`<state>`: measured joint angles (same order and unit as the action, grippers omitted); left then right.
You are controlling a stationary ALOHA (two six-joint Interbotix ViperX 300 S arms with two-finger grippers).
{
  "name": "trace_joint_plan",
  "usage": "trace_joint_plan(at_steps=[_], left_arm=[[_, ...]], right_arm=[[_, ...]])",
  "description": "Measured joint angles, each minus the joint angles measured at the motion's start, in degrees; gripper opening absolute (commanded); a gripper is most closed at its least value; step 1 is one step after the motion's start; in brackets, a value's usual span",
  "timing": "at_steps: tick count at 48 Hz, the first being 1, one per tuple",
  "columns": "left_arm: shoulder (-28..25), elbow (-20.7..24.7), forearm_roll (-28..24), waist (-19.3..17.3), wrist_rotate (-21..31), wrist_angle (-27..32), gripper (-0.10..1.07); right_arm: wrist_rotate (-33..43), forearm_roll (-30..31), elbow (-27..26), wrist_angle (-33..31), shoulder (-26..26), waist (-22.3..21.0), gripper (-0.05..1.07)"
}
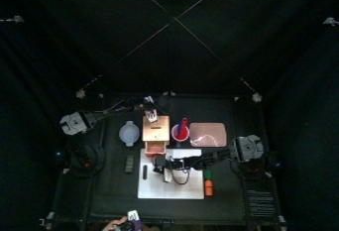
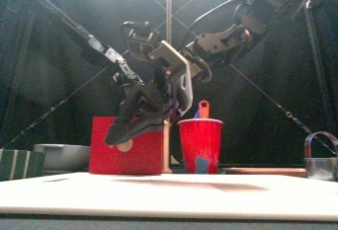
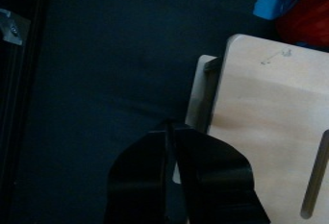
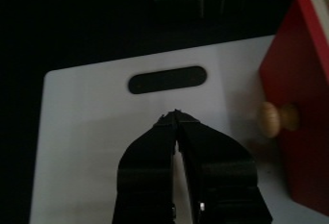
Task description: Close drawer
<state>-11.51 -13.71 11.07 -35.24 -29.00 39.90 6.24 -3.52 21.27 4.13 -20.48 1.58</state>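
The drawer point(image 1: 157, 128) is a small tan wooden unit at the table's middle. Its red front point(image 2: 128, 145) with a wooden knob point(image 4: 272, 118) faces the front edge and seems pulled out a little point(image 1: 155, 148). My left gripper point(image 3: 172, 132) is shut and empty, hovering beside the unit's tan top point(image 3: 264, 122). My right gripper point(image 4: 174, 120) is shut and empty above the white sheet point(image 4: 115, 103), just in front of the red face, left of the knob. Only the right gripper hangs before the drawer in the front view point(image 2: 148, 111).
A red cup point(image 2: 201, 145) and a pale pink pad point(image 1: 212, 134) lie right of the drawer. A clear bowl point(image 1: 129, 131) and a dark bar point(image 1: 129, 162) lie left. An orange item point(image 1: 208, 186) sits by the sheet's right edge. A person's hand point(image 1: 133, 218) shows at the front.
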Motion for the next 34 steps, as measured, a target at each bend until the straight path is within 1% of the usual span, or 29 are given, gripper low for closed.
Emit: trace_joint_plan(at_steps=[5,11,20,29,34], left_arm=[[-0.1,-0.1,0.1,-0.1,-0.1,0.0,0.5],[-0.1,-0.2,0.0,0.0,-0.2,-0.1,0.5],[-0.1,-0.5,-0.4,0.0,-1.7,-1.0,0.5],[-0.1,-0.6,-0.4,0.1,-3.7,-2.5,0.49],[-0.1,-0.8,-0.5,0.0,-4.1,-3.2,0.49]], right_arm=[[-0.1,1.1,-0.7,-1.5,0.0,-1.7,0.19],[0.0,2.9,-1.4,-3.4,0.0,-2.2,0.19],[0.0,5.8,-2.1,-5.8,0.0,-2.9,0.19],[0.1,10.0,-3.8,-8.1,0.0,-6.3,0.19],[0.1,12.3,-4.8,-8.8,-0.6,-7.2,0.19]])
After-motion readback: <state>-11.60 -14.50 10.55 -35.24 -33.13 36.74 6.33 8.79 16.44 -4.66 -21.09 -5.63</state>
